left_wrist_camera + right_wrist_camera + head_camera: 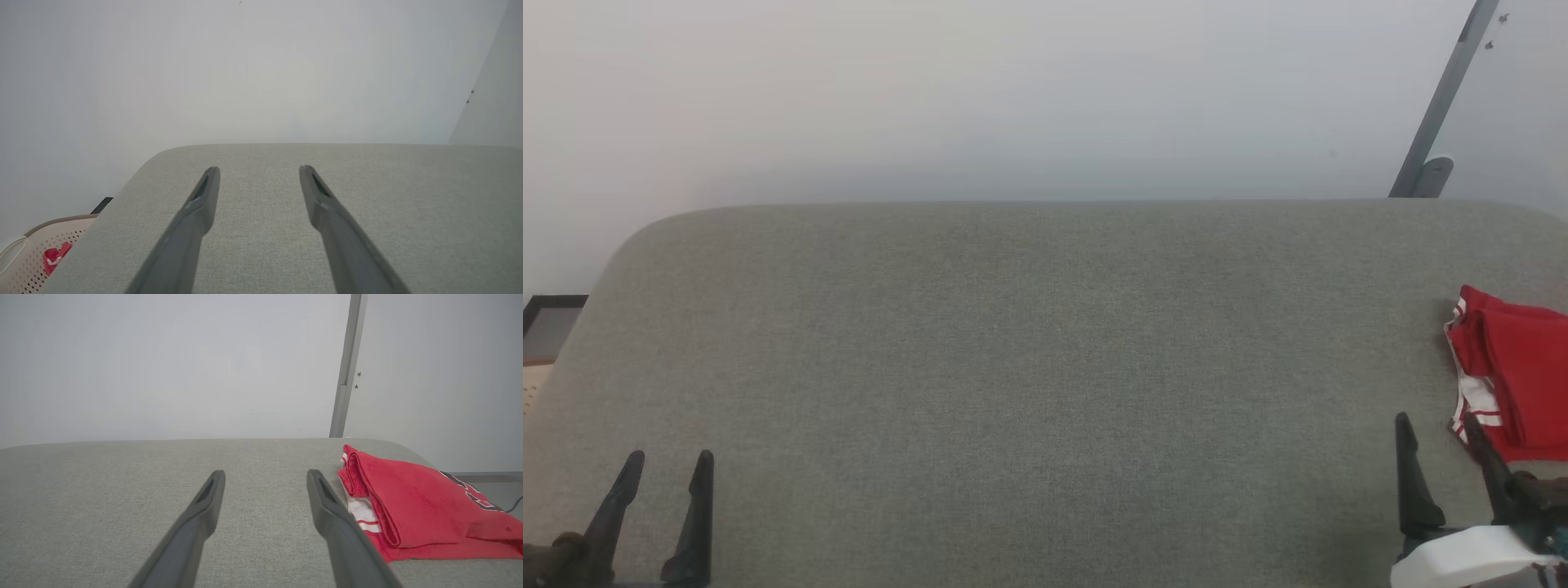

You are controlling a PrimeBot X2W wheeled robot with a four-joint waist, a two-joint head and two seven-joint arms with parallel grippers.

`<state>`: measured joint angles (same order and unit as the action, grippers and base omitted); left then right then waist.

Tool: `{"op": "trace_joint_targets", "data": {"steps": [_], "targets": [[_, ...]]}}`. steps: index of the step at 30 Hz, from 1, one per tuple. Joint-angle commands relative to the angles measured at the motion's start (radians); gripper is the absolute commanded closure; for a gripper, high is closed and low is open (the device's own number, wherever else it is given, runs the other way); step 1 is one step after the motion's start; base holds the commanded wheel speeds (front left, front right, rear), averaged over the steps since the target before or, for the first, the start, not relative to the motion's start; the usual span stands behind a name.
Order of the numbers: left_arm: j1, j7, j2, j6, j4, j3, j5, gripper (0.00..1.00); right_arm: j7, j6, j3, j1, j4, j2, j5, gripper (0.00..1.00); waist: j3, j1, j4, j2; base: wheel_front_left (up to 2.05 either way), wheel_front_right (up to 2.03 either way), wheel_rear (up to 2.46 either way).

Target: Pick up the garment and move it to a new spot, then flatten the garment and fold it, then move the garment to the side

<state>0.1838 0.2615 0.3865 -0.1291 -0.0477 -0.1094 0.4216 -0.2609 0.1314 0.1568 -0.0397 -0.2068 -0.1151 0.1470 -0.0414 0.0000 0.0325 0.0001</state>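
- Since the wide grey fabric surface carries the red jersey garment with white striped trim folded at its 3 o'clock edge, the move aside looks done; any last tidying should press down, not drag layers.
- The garment lies at 1 o'clock of the right fingers, just beside the outer one; contact is unclear.
- Right fingers and left fingers, at 7 o'clock, stand spread and empty.

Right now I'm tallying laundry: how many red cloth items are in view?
2. The folded garment lies at the right end of the grey padded table; a small red bundle sits in the cream basket off its left end. The basket may hide more.
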Motion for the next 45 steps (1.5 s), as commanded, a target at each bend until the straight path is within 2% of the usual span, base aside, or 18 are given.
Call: {"op": "trace_joint_targets", "data": {"steps": [1,21,22,26,45], "targets": [[0.011,0.005,-0.004,-0.002,0.004,-0.003,-0.006,0.00,-0.005,-0.002,-0.004,-0.013,0.007,0.005,-0.005,0.00,-0.001,0.0000,0.001,-0.0001,0.00,0.00,0.00],[0.017,0.005,-0.007,-0.002,0.016,-0.002,0.016,0.00,-0.005,-0.002,-0.019,-0.014,0.008,0.010,-0.011,0.00,-0.007,0.0000,0.007,-0.0001,0.00,0.00,0.00],[0.009,0.000,-0.011,0.000,0.010,0.003,0.013,1.00,0.000,0.000,-0.020,-0.003,0.001,0.008,-0.007,1.00,-0.007,0.0000,0.007,-0.0001,0.00,0.00,0.00],[0.019,-0.005,-0.048,0.000,-0.022,0.016,0.021,1.00,0.009,0.000,-0.021,-0.017,-0.034,0.021,0.003,1.00,-0.007,0.0001,0.007,-0.0001,0.00,0.00,0.00],[-0.061,-0.095,-0.117,0.000,-0.064,0.011,0.310,1.00,0.100,0.000,-0.026,0.026,-0.032,0.031,0.363,1.00,0.001,0.0001,0.001,-0.0001,0.00,0.00,0.00]]}}
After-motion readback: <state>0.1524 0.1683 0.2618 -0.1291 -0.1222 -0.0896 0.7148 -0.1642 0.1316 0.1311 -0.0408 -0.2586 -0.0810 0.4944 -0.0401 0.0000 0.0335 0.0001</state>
